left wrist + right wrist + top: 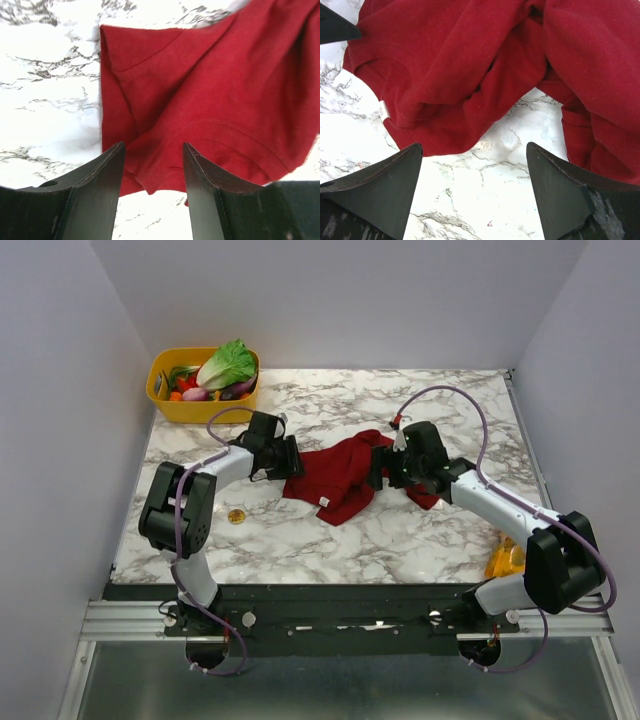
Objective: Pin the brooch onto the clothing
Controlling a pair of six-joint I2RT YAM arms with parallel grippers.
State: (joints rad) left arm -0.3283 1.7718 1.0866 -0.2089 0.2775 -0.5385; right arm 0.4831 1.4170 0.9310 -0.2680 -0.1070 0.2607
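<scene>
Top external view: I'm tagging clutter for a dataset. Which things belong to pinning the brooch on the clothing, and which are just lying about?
Belongs to the job:
- small golden brooch, lying apart from the shirt
- crumpled dark red T-shirt

Just lying about:
- yellow basket of vegetables, far left corner
- orange-yellow bag, near right edge

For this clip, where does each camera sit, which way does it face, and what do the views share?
Top external: above and behind the bases, looking down on the marble table; both arms show, the brooch lying by the left one.
Left wrist: on the left arm, looking past the left gripper at an edge of the T-shirt.
Right wrist: on the right arm, looking past the open right gripper at folds and the white label.
Shared: all three show the T-shirt.
</scene>
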